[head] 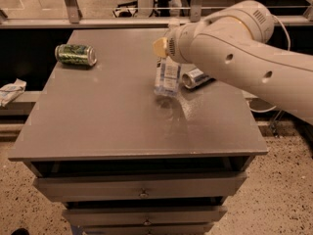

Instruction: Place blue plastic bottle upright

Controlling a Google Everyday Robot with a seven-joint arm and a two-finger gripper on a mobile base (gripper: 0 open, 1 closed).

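Note:
The blue plastic bottle, clear with a white-and-blue label, stands upright near the middle right of the grey table, its base at or just above the surface. My gripper comes down on its upper part from the big white arm and is shut on it. The arm hides the bottle's cap and most of the gripper.
A blue-and-silver can lies on its side just right of the bottle, partly behind the arm. A green can lies on its side at the far left. Drawers sit under the table's front edge. A railing runs behind.

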